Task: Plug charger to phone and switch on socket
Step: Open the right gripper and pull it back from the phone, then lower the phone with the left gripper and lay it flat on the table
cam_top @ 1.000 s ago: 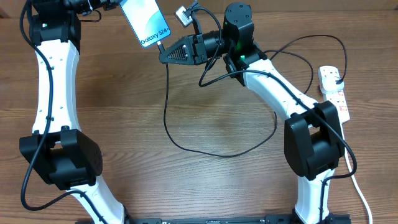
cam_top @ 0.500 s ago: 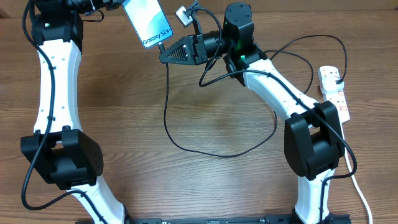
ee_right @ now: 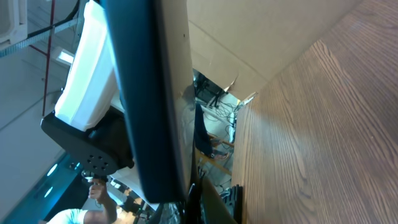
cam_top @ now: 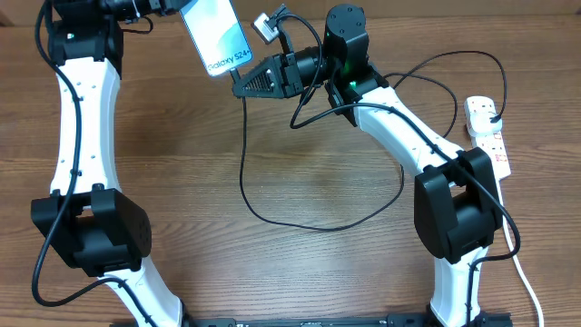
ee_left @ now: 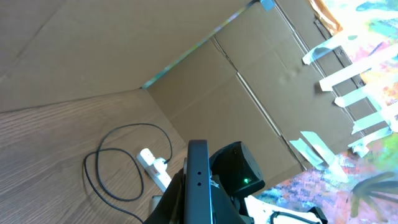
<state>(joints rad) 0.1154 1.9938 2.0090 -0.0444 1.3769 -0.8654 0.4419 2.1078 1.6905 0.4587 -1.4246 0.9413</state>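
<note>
My left gripper (cam_top: 178,7) is shut on the phone (cam_top: 216,36) and holds it up at the table's far edge, lit screen showing, the "Galaxy S24" end toward my right gripper. In the left wrist view the phone (ee_left: 198,180) stands edge-on between my jaws (ee_left: 199,213). My right gripper (cam_top: 238,86) is shut on the charger tip right at the phone's lower end. The black cable (cam_top: 243,154) hangs from it and loops over the table. In the right wrist view the phone (ee_right: 152,93) fills the left side above my gripper (ee_right: 191,205). The socket (cam_top: 490,136) lies far right with the white plug (cam_top: 491,112) in it.
The cable loop (cam_top: 318,222) lies on the wood in the table's middle and runs back past the right arm to the socket. The socket's white cord (cam_top: 526,282) trails along the right edge. Cardboard walls (ee_left: 205,74) stand behind the table. The socket also shows in the left wrist view (ee_left: 153,168).
The phone has tilted a little more upright and its lower end has come closer to the right gripper's tips. The right gripper has barely moved.
</note>
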